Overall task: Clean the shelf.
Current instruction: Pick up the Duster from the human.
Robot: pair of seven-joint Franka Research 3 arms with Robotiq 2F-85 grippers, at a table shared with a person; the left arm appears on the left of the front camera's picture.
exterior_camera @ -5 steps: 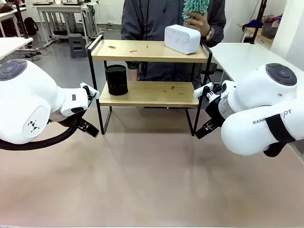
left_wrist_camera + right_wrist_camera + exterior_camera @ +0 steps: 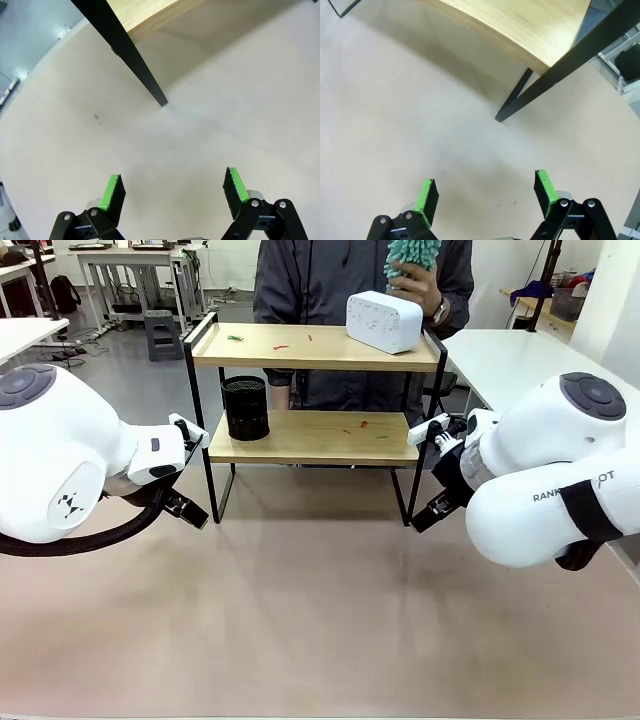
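Note:
The shelf [image 2: 310,437] stands at the far middle of the table, two light wooden boards in a black frame. Small red and green scraps [image 2: 280,346] lie on both boards. A white box [image 2: 384,321] sits on the top board's right end and a black mesh cup [image 2: 245,408] on the lower board's left end. My left gripper [image 2: 172,190] is open above bare tabletop, near the shelf's front left leg [image 2: 132,59]. My right gripper [image 2: 485,192] is open too, near the front right leg [image 2: 547,80]. Behind the shelf a person holds a teal duster [image 2: 411,258].
The beige tabletop [image 2: 300,610] in front of the shelf is bare. A white table [image 2: 500,360] stands at the right, and another white table [image 2: 25,335] at the far left. The person's hand [image 2: 428,290] is just behind the white box.

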